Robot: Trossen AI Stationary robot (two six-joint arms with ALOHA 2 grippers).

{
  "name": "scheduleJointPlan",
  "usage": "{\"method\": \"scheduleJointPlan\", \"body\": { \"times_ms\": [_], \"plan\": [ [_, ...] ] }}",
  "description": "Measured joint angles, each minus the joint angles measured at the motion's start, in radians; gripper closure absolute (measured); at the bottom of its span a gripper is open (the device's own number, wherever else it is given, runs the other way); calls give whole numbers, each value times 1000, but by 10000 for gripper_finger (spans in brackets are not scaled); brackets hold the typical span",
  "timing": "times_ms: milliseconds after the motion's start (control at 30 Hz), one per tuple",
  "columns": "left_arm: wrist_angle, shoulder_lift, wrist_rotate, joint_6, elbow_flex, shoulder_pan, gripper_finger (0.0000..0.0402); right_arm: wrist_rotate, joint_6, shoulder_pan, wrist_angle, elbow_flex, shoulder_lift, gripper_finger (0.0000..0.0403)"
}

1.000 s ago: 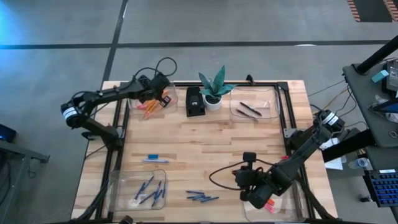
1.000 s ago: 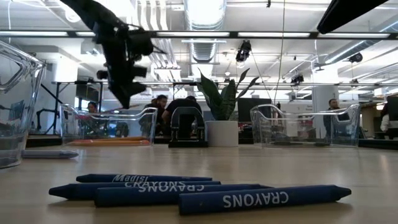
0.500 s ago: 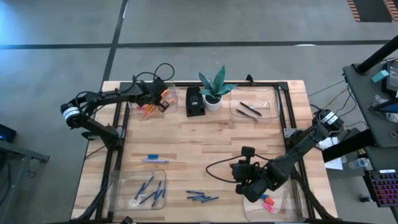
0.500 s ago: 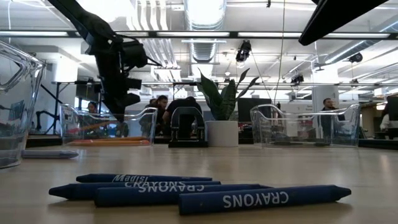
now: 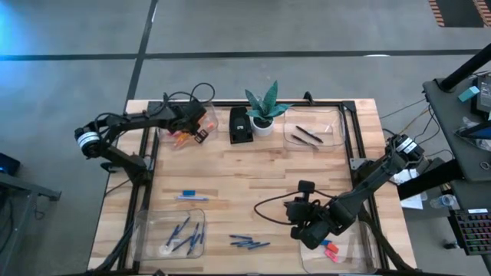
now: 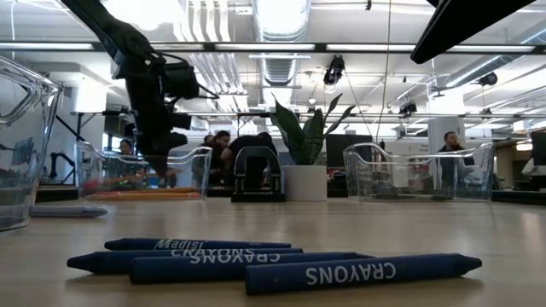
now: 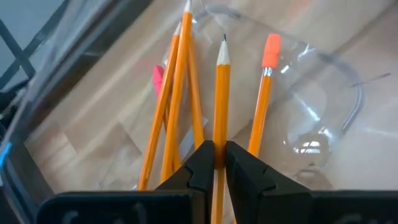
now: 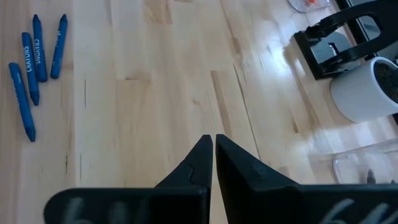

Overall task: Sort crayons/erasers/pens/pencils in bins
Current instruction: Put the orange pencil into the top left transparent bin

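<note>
- We see the left end effector (image 7: pixel 214 163) over the clear plastic bin (image 5: pixel 186 132) at the table's far left corner, narrowly pinching one long orange pencil (image 7: pixel 220 99) among others.
- The right end effector (image 8: pixel 213 152), fully closed and empty, hangs above bare wooden table (image 8: pixel 161 93) near short blue crayons (image 8: pixel 34 62).

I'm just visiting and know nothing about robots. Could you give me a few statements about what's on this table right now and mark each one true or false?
1. The left gripper has its fingers around an orange pencil over the bin of pencils. True.
2. The blue crayons are already inside a bin. False: they lie loose on the wooden table.
3. The right gripper is carrying an eraser. False: its fingers are shut on nothing, above bare table.
4. A potted plant stands at the table's far edge beside a small black box. True.
5. The bin with dark pens sits at the far right corner. True.
</note>
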Motion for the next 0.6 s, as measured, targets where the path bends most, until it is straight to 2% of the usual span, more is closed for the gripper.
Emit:
{"method": "scheduleJointPlan", "body": {
  "times_ms": [600],
  "plan": [
    [56, 0, 13, 0, -22, 0, 379, 0, -1, 0, 0, 0, 0, 390]
  ]
}}
